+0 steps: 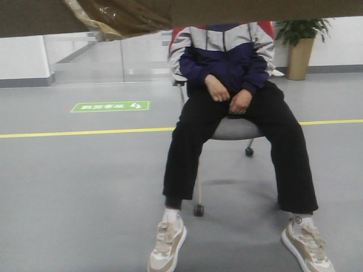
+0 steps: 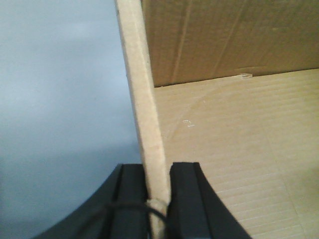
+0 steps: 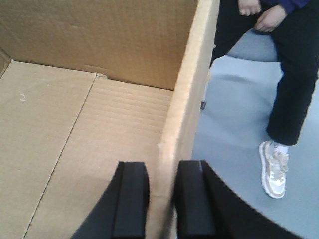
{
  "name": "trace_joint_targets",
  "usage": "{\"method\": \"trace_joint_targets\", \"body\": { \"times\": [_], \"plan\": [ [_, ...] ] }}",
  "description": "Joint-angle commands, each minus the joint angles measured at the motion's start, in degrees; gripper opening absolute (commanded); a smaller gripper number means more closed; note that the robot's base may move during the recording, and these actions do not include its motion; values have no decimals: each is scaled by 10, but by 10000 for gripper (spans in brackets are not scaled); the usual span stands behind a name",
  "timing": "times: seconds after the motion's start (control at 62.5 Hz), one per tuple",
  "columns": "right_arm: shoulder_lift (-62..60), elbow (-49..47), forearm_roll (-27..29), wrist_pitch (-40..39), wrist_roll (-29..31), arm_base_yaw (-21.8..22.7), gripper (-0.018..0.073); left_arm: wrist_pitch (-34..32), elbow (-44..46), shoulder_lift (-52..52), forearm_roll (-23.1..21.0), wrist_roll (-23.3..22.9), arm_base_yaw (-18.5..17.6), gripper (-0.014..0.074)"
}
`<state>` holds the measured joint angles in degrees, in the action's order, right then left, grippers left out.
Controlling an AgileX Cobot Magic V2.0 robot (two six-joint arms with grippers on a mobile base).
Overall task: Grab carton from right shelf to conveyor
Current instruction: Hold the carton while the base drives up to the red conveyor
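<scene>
The carton is an open brown cardboard box. In the front view its underside (image 1: 170, 14) fills the top edge, held up in the air. In the left wrist view my left gripper (image 2: 158, 172) is shut on the carton's left wall (image 2: 142, 99), one black finger on each side. In the right wrist view my right gripper (image 3: 162, 172) is shut on the carton's right wall (image 3: 187, 104), with the empty box floor (image 3: 75, 134) to its left. No shelf or conveyor shows in any view.
A person (image 1: 232, 102) in a navy jacket and black trousers sits on a wheeled chair (image 1: 235, 130) straight ahead, feet out on the grey floor. A yellow floor line (image 1: 85, 134), a green floor sign (image 1: 110, 106) and a potted plant (image 1: 300, 45) lie behind.
</scene>
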<state>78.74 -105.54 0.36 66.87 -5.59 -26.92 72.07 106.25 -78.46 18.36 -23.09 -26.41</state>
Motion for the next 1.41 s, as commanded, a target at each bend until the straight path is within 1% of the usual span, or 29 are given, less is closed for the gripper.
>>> {"method": "trace_joint_targets", "body": {
  "times": [0.0,0.176,0.896,1.12,1.392],
  "plan": [
    [-5,-3,10,-32,0,-1,-69,-21,3,4,-8,2,-8,-16],
    [-5,-3,10,-33,0,-1,-69,-26,3,4,1,2,-8,-16],
    [-4,-3,10,-36,0,-1,-69,-26,3,4,4,2,-8,-16],
    [-4,-3,10,-36,0,-1,-69,-26,3,4,46,2,-8,-16],
    [-4,-3,10,-37,0,-1,-69,-26,3,4,108,2,-8,-16]
  ]
}}
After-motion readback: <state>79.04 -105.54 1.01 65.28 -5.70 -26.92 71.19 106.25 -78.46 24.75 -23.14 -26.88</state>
